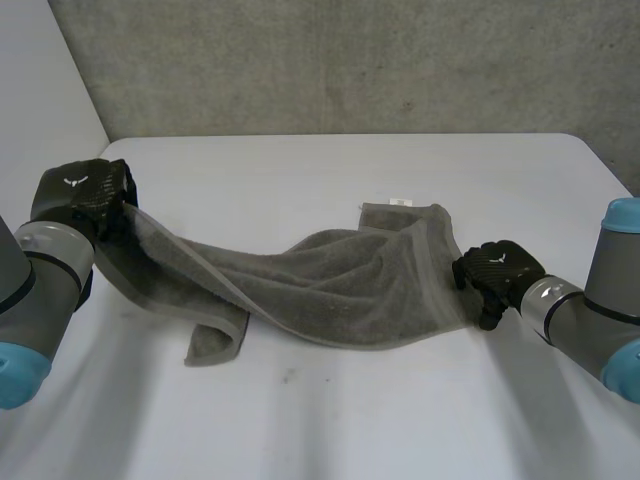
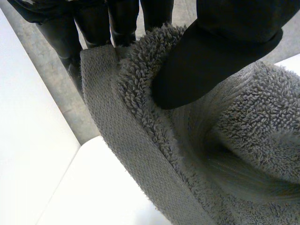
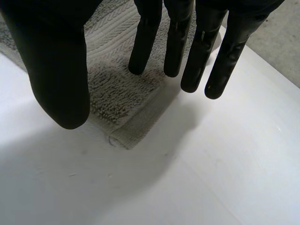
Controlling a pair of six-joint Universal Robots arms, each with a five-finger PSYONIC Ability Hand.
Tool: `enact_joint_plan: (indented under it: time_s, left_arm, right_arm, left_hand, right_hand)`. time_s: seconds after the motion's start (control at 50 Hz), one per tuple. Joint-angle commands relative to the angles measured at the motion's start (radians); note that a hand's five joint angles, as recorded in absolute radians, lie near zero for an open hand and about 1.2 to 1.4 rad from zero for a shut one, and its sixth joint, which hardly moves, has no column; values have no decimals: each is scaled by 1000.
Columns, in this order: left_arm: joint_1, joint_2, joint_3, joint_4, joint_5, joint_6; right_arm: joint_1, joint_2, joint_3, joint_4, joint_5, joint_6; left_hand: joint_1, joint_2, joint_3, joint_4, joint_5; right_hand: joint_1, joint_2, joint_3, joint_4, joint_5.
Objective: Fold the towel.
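White table (image 1: 330,420) before a grey concrete wall (image 1: 350,60); across it we see the rumpled grey towel (image 1: 330,285), its long axis running side to side from the left hand (image 1: 90,195) to the right hand (image 1: 500,272); our left wrist view adds the thumb (image 2: 220,51) pinching a raised towel edge against the fingers (image 2: 122,18); our right wrist view shows straight, slightly spread fingers over a flat corner, holding nothing; a small white tag (image 1: 400,201) at the far edge is unreadable.

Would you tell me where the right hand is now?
In the head view, the right hand is on the right of the table, beside the right end of the towel.
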Motion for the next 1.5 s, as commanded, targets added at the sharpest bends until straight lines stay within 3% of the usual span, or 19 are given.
enact_joint_plan:
  time_s: [0.02, 0.84, 0.94, 0.98, 1.02, 1.32, 1.36, 1.42, 1.46, 1.5]
  left_arm:
    - [-1, -6, -1, 1, 0, 0]
    - [-1, -29, -1, 1, 0, 2]
    - [-1, -37, -1, 2, 0, 0]
    - [-1, -37, -1, 1, 0, 1]
    - [-1, -37, -1, 1, 0, 2]
    - [-4, -36, -1, 1, 0, 2]
    - [-6, -36, -4, -1, 0, 2]
    - [-4, -36, -13, 1, 0, 2]
    - [-6, -36, -15, 1, 0, 2]
    - [-7, -36, -16, 1, 0, 2]
  right_arm:
    - [-1, 37, -35, -18, -12, 5]
    - [66, 153, -212, -22, -9, 13]
    - [72, 165, -224, -22, -9, 14]
    - [72, 162, -227, -22, -9, 24]
    - [72, 156, -227, -24, -9, 34]
    - [58, 31, -204, -16, -38, 160]
    - [58, 59, -177, -18, -49, 157]
    - [60, 76, -172, -18, -49, 157]
    - [60, 99, -174, -13, -33, 156]
    - [58, 100, -175, -12, -32, 156]
  left_hand:
    - [198, 178, 179, 179, 187]
    - [198, 178, 179, 179, 187]
    - [198, 178, 179, 179, 187]
    - [198, 178, 179, 179, 187]
    - [198, 178, 179, 179, 187]
    - [198, 178, 179, 179, 187]
    - [198, 178, 179, 179, 187]
    - [198, 178, 179, 179, 187]
    - [198, 178, 179, 179, 187]
    - [198, 178, 179, 179, 187]
  right_hand:
    - [59, 144, 145, 145, 150]
    - [194, 280, 280, 280, 286]
    - [356, 441, 442, 442, 447]
    - [642, 727, 728, 728, 733]
    - [729, 815, 815, 815, 821]
    - [730, 816, 816, 816, 822]
    - [436, 522, 522, 522, 528]
    - [364, 450, 450, 450, 456]
    - [-9, 76, 77, 77, 82]
    - [-148, -63, -62, -62, -57]
